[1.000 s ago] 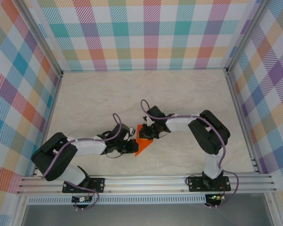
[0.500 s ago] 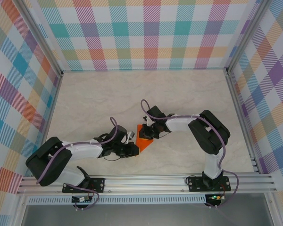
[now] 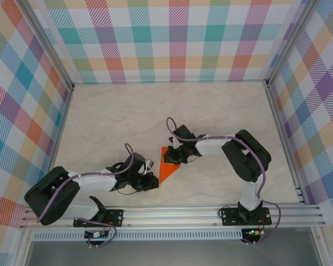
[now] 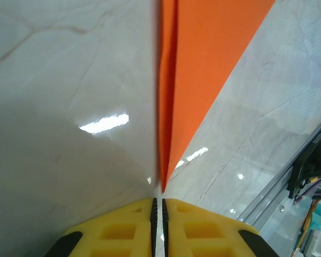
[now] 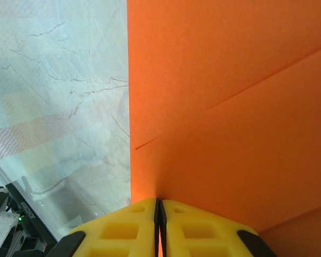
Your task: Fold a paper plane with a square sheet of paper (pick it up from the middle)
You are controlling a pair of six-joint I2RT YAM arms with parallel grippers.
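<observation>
The right claw presses down on the orange paper, pinning it for the fold; left claw, shut, seemingly empty, sits at the tip.

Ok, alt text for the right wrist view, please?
The right claw, yellow and shut, presses down on the square sheet of paper, bright orange with a diagonal crease, spread across the right side. Pale marble table lies to the left.

Pale marbled tabletop; plaid walls on three sides; aluminium rail along the near edge
</observation>
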